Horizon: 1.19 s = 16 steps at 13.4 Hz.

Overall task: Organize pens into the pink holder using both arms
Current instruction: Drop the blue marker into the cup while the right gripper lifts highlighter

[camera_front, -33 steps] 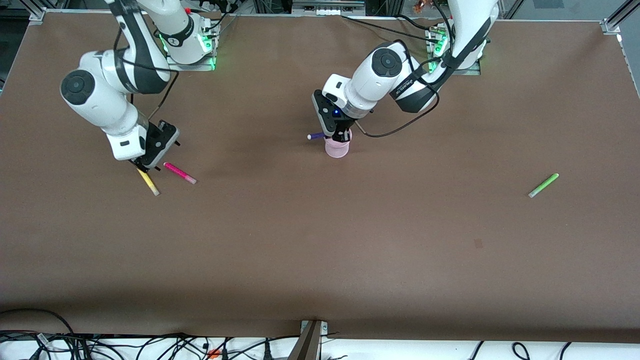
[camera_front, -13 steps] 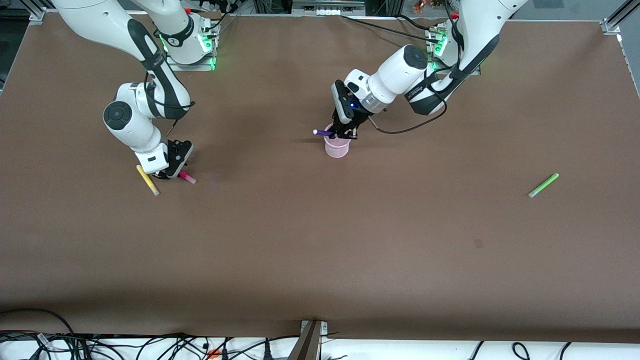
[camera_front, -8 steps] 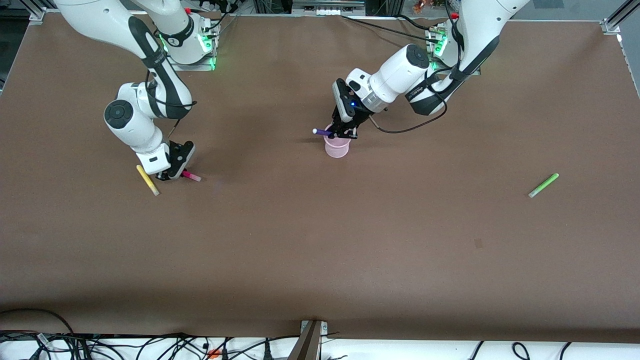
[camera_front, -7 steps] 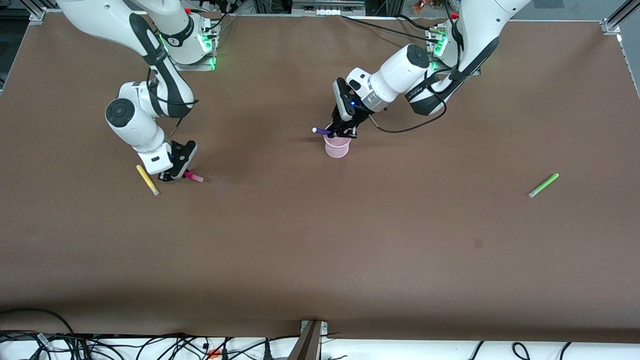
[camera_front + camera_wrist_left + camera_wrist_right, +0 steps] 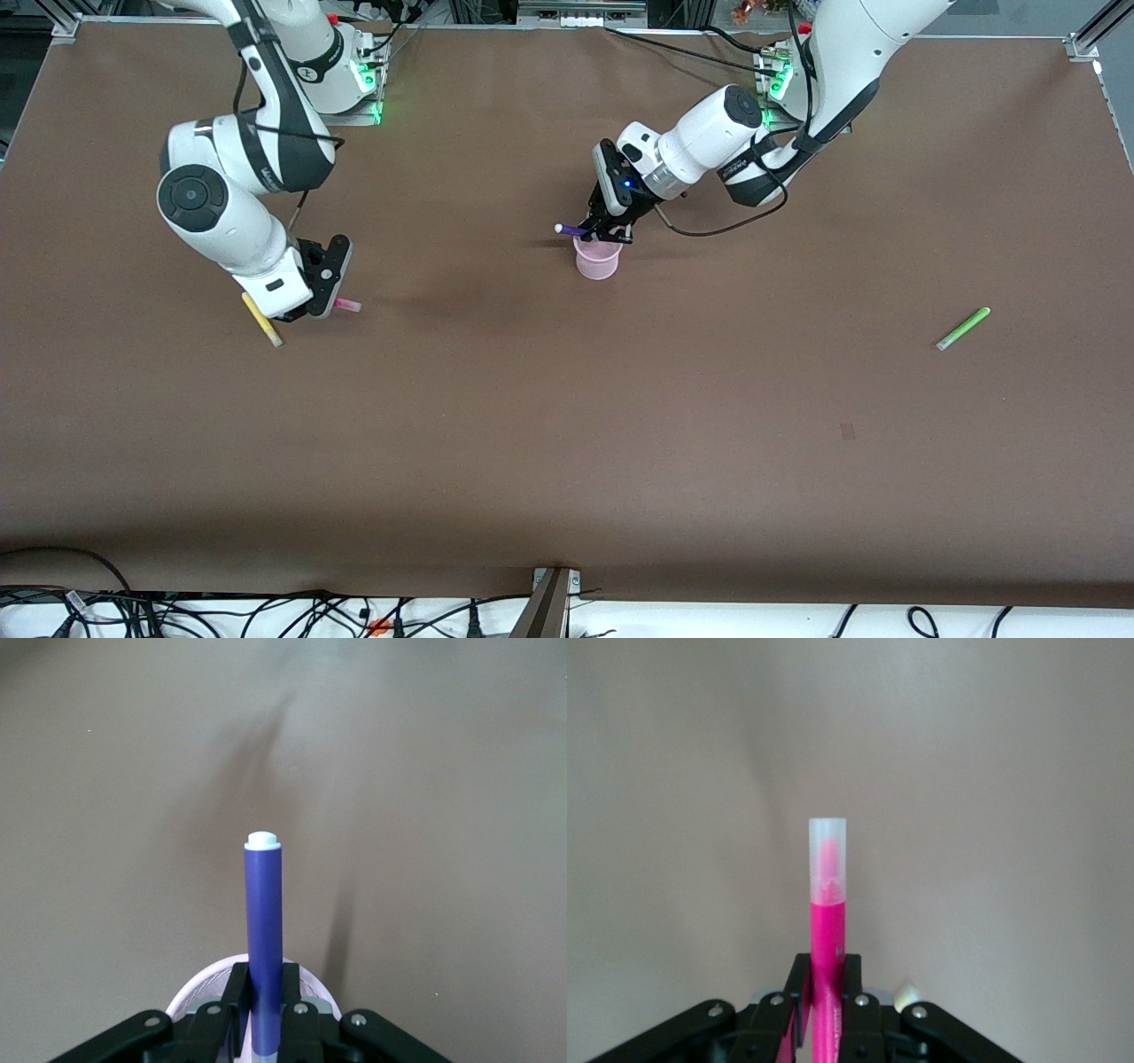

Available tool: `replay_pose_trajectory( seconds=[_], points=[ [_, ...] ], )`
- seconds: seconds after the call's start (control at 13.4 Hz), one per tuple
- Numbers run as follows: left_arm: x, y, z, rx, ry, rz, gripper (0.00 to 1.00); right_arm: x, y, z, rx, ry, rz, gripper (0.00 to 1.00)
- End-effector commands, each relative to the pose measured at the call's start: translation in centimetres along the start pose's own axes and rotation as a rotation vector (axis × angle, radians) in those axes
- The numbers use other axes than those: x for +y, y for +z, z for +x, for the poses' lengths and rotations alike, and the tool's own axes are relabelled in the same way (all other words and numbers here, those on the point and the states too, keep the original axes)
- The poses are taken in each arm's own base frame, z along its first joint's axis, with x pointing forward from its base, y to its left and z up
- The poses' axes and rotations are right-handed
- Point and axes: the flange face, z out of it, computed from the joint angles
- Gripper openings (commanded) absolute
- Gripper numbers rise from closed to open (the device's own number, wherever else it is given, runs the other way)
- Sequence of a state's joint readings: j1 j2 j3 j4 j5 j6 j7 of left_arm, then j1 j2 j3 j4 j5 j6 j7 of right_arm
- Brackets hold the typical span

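My left gripper (image 5: 602, 232) is shut on the dark purple pen (image 5: 571, 229) and holds it roughly level just above the rim of the pink holder (image 5: 597, 260). In the left wrist view the purple pen (image 5: 263, 912) sticks out between the fingers, with the holder's rim (image 5: 190, 997) under them. My right gripper (image 5: 319, 304) is shut on the magenta-pink pen (image 5: 347, 306), well above the table near the yellow pen (image 5: 262, 320). The right wrist view shows the pink pen (image 5: 827, 921) clamped in the right gripper (image 5: 827, 992). The light green pen (image 5: 963, 328) lies toward the left arm's end.
The brown table (image 5: 567, 425) stretches wide toward the front camera. A black bracket (image 5: 547, 602) sits at its front edge, and cables (image 5: 266, 616) lie along that edge. The arm bases (image 5: 354, 80) stand at the table's back edge.
The right gripper has shut on the magenta-pink pen and lifted it well off the table, its arm rising. The left gripper with the purple pen has hardly moved above the holder.
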<state>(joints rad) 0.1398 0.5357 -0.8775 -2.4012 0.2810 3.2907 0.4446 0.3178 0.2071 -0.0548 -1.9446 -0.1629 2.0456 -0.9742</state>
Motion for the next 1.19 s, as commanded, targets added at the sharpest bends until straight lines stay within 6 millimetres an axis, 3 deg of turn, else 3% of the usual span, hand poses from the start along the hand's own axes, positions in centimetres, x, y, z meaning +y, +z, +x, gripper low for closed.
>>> replay_pose_trajectory(
  seconds=[0.0,0.07,0.3,0.37,0.67,0.9,0.97,1.12],
  points=[
    [-0.3,-0.2,-0.2,0.020,0.018,-0.003,0.05,-3.5,-3.5,8.3,-0.178,0.055,-0.058,0.00],
    [-0.4,-0.2,-0.3,0.019,0.015,0.000,0.17,-5.1,-4.3,9.9,-0.214,0.093,-0.073,0.00],
    [-1.1,-0.4,-0.6,0.018,0.003,0.009,0.46,-7.4,-5.8,13.0,-0.209,0.087,-0.096,0.00],
    [-1.2,-0.4,-0.5,0.019,0.007,0.010,0.99,-8.0,-6.7,14.0,-0.213,0.095,-0.103,0.00],
    [-2.3,-1.1,-0.6,0.012,-0.013,0.032,1.00,-10.3,-10.4,16.4,-0.224,0.104,-0.112,0.00],
    [-5.9,-4.3,0.8,-0.106,0.011,0.127,1.00,-14.8,-12.8,19.8,-0.242,0.149,-0.138,0.00],
    [-6.9,-4.9,1.9,-0.163,-0.035,0.136,1.00,-16.0,-13.1,20.5,-0.240,0.141,-0.145,0.00],
    [-9.4,-6.1,3.8,-0.250,-0.249,0.125,1.00,-19.2,-16.0,22.6,-0.204,0.121,-0.158,0.00]
  ],
)
